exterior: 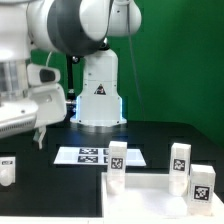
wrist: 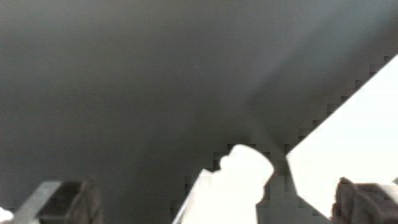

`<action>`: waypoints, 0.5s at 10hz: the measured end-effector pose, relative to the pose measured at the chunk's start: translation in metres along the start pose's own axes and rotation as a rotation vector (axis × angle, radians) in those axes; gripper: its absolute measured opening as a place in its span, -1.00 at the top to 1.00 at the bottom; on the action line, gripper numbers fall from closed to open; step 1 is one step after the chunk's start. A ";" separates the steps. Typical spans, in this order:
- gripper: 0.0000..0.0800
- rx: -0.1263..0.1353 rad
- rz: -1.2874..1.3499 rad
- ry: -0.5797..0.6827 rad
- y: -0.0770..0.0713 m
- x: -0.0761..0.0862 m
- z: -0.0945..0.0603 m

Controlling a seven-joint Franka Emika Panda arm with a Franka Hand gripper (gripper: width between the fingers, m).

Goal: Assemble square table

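**Tool open, nothing gripped**

Tool [exterior: 38, 133] hung at left of the exterior frame over the black bench [exterior: 60, 138]. In the wrist view its fingers [wrist: 54, 203] were spread wide with nothing clamped. Tabletop [exterior: 150, 197] sat lower right. First leg [exterior: 117, 157] stood at its left corner, second leg [exterior: 180, 158] and third leg [exterior: 201, 185] toward the right; attachment unclear. Fourth leg [exterior: 8, 170] lay far left, well apart. Marker board [exterior: 85, 155] lay beside the first leg.
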State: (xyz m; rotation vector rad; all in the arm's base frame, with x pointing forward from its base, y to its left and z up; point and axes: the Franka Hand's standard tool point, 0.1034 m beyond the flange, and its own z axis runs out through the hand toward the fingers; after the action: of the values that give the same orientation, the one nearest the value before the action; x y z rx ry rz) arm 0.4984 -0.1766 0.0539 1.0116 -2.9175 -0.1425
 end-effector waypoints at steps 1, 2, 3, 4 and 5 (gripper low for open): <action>-0.62 0.000 -0.027 0.009 0.003 -0.005 0.002; -0.62 0.000 -0.028 0.007 0.004 -0.006 0.002; -0.62 0.000 -0.028 0.008 0.004 -0.006 0.002; -0.62 0.000 -0.028 0.008 0.004 -0.006 0.003; -0.62 -0.001 -0.028 0.010 0.004 -0.005 0.003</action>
State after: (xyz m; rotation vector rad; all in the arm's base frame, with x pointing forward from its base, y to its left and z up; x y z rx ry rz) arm 0.4995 -0.1701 0.0508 1.0508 -2.8945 -0.1401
